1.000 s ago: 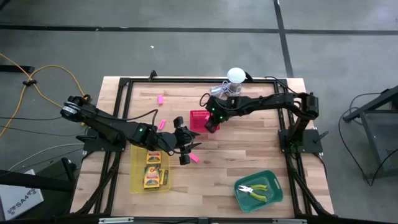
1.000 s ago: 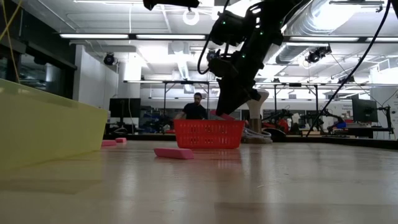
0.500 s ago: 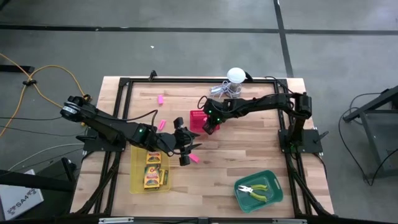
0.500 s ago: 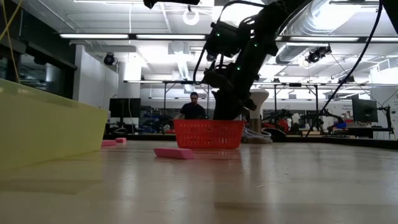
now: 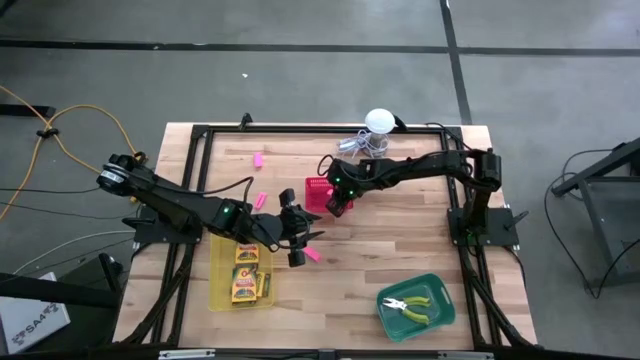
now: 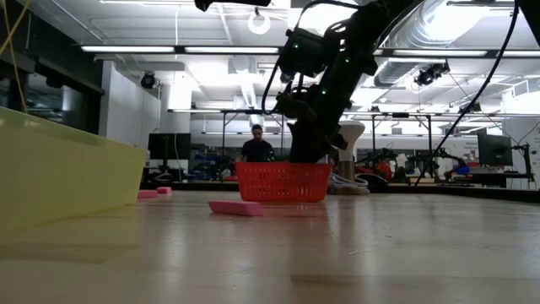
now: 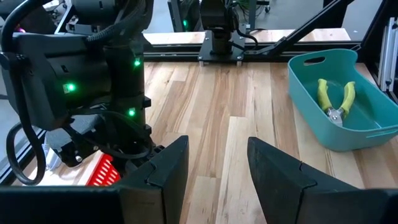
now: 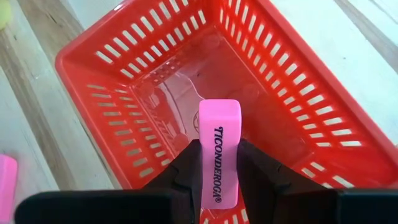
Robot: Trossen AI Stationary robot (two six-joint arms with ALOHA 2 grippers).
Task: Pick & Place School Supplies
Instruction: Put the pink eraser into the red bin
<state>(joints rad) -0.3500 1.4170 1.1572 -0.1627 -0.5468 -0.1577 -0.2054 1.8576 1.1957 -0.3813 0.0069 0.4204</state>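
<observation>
My right gripper (image 8: 219,186) is shut on a pink eraser (image 8: 219,140) and stands over the small red basket (image 5: 318,187), dipping inside its rim; in the low view the basket wall (image 6: 283,181) hides the fingertips. My left gripper (image 7: 214,168) hangs open and holds nothing, above the table near another pink eraser (image 5: 312,254) that lies flat on the wood. Two more erasers (image 5: 258,158) (image 5: 262,198) lie further left. Crayon boxes (image 5: 247,270) lie in the yellow tray (image 5: 217,298). The pliers (image 5: 412,308) lie in the green tray (image 5: 440,290). My right gripper pinches the eraser between its two fingers by the two narrow long sides, at its upper end (image 8: 217,177). The fingers slant down from the table's right side and lie along the eraser. The printed face shows, and the free end (image 8: 219,109) points down into the basket.
A white ball with coiled wire (image 5: 376,128) stands just beyond the basket at the far edge. A dark frame (image 5: 205,135) runs round the table. Bare wood lies between the basket and the green tray (image 7: 329,134). A person (image 6: 256,148) stands in the room beyond.
My right gripper has sunk with the pink eraser toward the red basket; its tip, seen above the rim a second ago, now stands behind the basket wall. It has held still for the last half second.
</observation>
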